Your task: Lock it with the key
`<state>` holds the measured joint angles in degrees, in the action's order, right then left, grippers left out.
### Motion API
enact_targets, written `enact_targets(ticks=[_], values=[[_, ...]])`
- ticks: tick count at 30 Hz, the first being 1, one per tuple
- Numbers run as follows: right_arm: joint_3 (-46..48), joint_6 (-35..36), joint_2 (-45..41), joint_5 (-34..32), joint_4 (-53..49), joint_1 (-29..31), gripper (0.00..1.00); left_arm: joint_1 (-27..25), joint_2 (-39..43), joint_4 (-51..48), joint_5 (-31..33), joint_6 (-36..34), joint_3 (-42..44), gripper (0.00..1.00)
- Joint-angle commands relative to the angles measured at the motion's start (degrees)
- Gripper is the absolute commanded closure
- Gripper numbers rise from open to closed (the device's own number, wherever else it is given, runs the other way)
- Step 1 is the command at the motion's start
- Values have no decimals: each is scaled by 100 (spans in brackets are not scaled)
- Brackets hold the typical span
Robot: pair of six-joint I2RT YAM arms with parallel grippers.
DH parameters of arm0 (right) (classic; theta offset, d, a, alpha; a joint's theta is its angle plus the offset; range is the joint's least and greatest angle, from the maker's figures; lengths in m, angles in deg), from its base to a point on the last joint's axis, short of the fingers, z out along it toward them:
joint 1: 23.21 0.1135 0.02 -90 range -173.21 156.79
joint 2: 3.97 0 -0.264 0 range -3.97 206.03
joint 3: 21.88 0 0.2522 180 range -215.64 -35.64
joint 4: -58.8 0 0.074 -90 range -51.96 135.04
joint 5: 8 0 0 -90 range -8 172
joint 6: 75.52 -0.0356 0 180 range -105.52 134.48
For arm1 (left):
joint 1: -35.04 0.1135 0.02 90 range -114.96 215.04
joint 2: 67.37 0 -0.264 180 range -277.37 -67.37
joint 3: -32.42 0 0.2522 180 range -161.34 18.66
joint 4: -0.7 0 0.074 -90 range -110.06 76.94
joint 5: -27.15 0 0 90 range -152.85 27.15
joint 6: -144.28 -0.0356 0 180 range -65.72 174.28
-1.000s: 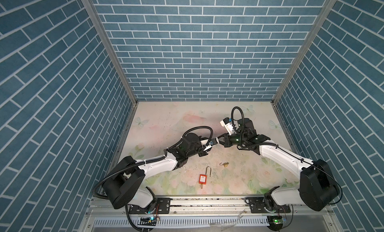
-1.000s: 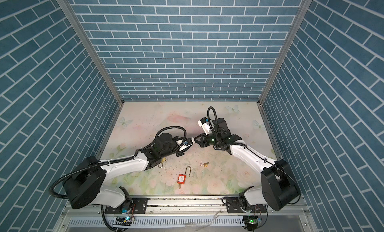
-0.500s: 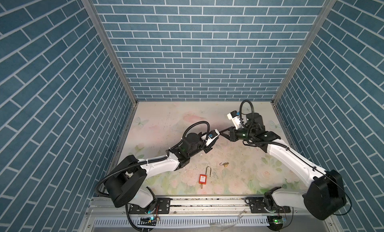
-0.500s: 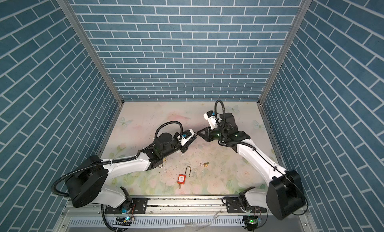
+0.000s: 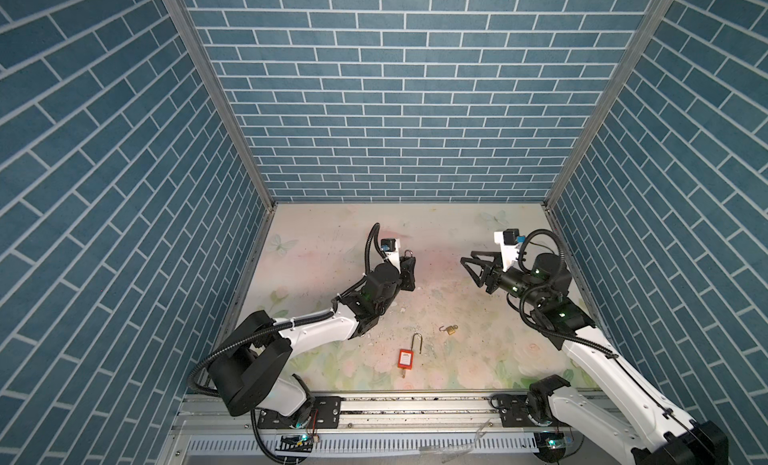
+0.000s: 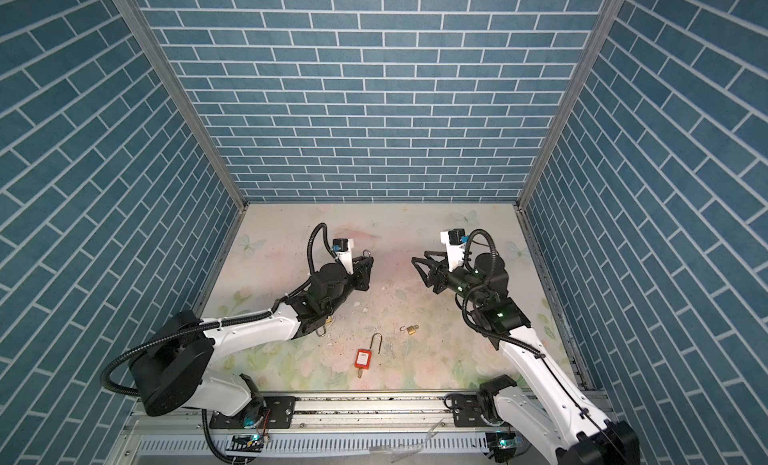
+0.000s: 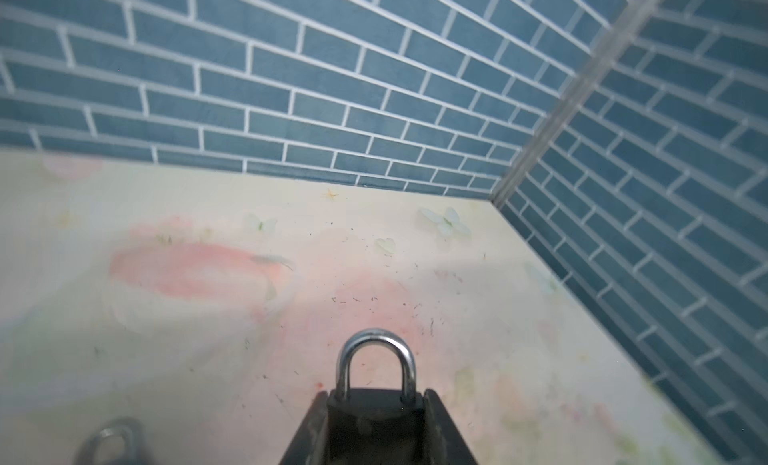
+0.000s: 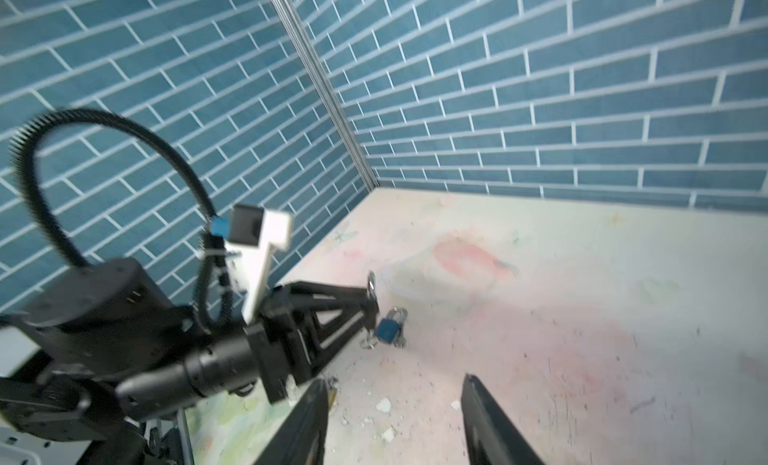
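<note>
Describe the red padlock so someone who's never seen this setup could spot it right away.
Start at the metal rail along the near edge of the floral table. Just beyond its middle lies the red padlock, flat. It alone has a red body and a long shackle; the brass padlock nearby is smaller.

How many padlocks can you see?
5: a dark padlock in the left gripper; a blue padlock near it; a red padlock and small brass padlock nearer the front; a half-hidden padlock under the left arm. Others may be hidden.

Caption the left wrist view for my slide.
Left gripper clamps a dark padlock, steel shackle protruding, over the floral tabletop.
</note>
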<state>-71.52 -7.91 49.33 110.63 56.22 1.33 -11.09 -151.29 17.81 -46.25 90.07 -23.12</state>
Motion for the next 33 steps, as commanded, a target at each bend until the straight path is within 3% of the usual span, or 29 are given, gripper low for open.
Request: enact_targets(ticks=[1, 10, 13, 18, 33], values=[[100, -159, 350, -193, 542, 352, 52, 158, -17, -489, 359, 2461, -135, 100], [-683, -231, 2487, 493, 655, 1114, 68, 545, -96, -1075, -288, 4372, -58, 100], [-937, -266, 3093, 603, 859, 1286, 72, 717, -268, -1455, -842, 4959, -207, 100], [-1118, -377, 3640, 597, 1236, 1401, 73, 882, -690, -1639, -1738, 5399, -402, 100], [-1298, -275, 4493, 372, 1430, 1423, 70, 886, -783, -1944, -1685, 5890, -541, 100]])
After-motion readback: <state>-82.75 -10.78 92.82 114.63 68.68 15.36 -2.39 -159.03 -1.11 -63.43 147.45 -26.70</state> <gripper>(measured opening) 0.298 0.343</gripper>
